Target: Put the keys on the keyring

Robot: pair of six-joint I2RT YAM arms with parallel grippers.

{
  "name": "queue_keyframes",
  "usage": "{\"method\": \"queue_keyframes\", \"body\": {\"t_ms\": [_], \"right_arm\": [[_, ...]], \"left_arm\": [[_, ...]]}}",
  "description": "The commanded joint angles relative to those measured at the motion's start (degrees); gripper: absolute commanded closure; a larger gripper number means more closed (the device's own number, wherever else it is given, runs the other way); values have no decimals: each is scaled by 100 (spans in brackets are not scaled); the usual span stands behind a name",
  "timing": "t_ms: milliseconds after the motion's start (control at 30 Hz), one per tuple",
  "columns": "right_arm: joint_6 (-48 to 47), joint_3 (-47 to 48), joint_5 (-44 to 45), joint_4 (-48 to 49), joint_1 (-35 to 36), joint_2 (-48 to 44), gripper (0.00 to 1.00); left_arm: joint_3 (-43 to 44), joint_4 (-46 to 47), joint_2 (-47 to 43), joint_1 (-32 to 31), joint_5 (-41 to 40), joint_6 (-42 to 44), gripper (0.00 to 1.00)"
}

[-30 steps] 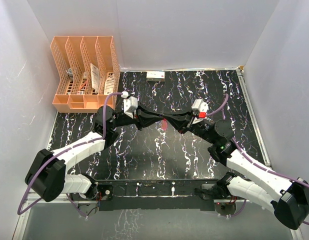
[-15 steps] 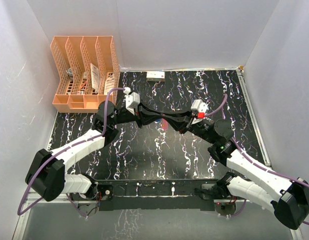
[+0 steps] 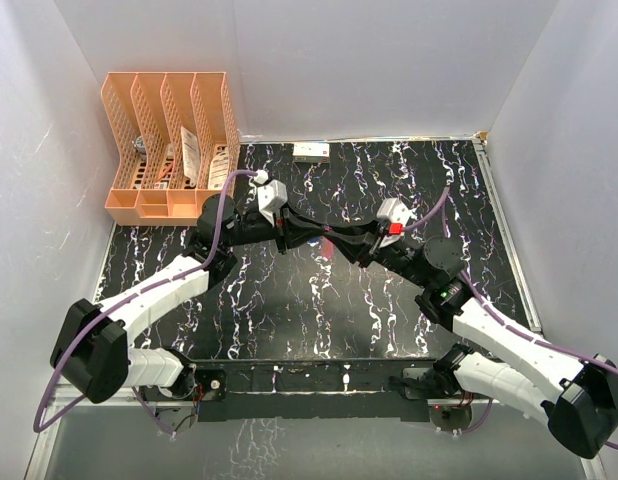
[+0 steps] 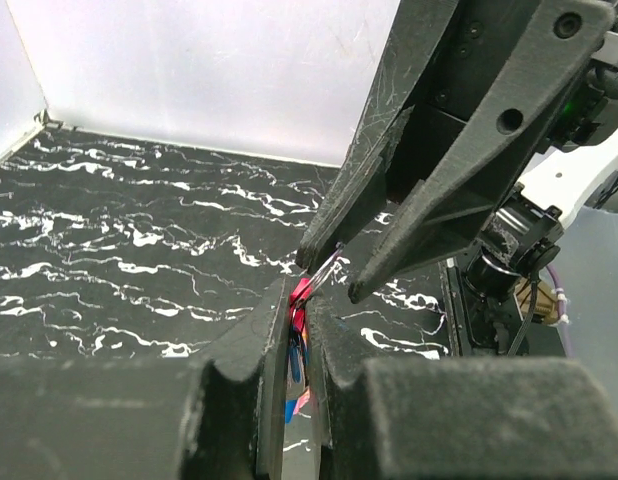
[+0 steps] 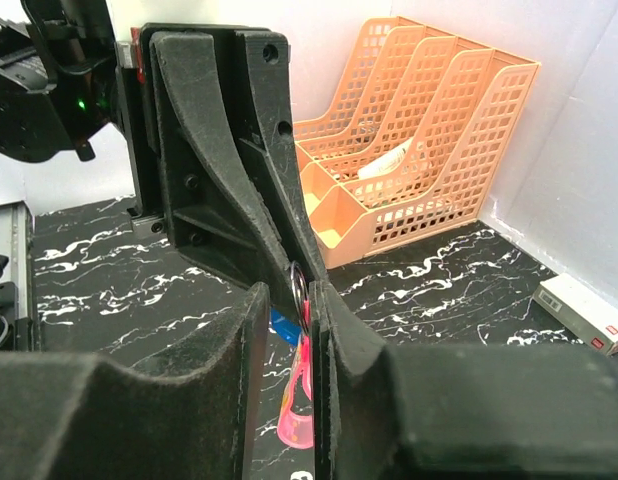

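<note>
Both grippers meet tip to tip above the middle of the table. My left gripper [image 3: 322, 237] [image 4: 301, 305] is shut on the keyring's red strap [image 4: 300, 294], with the blue key [image 4: 295, 361] squeezed in beside it. The keyring's thin metal ring [image 4: 318, 276] [image 5: 297, 291] sticks out toward my right gripper [image 3: 335, 243] [image 4: 331, 275] [image 5: 292, 292]. Its jaws stand a little apart, and the ring lies against one finger. In the right wrist view the pink strap [image 5: 297, 426] hangs down between those fingers and the blue key [image 5: 282, 328] shows behind it.
An orange file rack [image 3: 169, 145] [image 5: 429, 150] stands at the back left corner. A small white box [image 3: 311, 151] [image 5: 579, 310] lies against the back wall. White walls close in the black marbled table [image 3: 319, 310] on three sides.
My right gripper's jaws have parted from shut. The left arm has pushed its wrist to the right and closer to the right gripper, still gripping the strap.
</note>
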Motion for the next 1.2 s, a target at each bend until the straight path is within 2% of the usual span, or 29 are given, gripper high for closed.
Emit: {"method": "queue_keyframes", "body": {"t_ms": [0,300,567,733,933,1167], "right_arm": [[-201,368,8,-230,31,-178,78],[-530,828,480,-1361,34,-454,68],[-1101,1502,767,-2647,28,-254,62],[-1310,1686,629,-2971,33,-40,61],[-1488,1863,251,-3231,28,183,64],[-1695,1711,175,-3167,30,-68,62]], "left_arm": [[465,-667,-245,68,-394,405,100],[1102,-2511,-255,73,-488,1237,100],[1494,-3565,-181,77,-485,1731,100],[1753,-4031,-72,74,-353,1963,100],[2250,-4948,174,71,-92,2380,100],[2849,-6159,506,75,161,2934,100]]}}
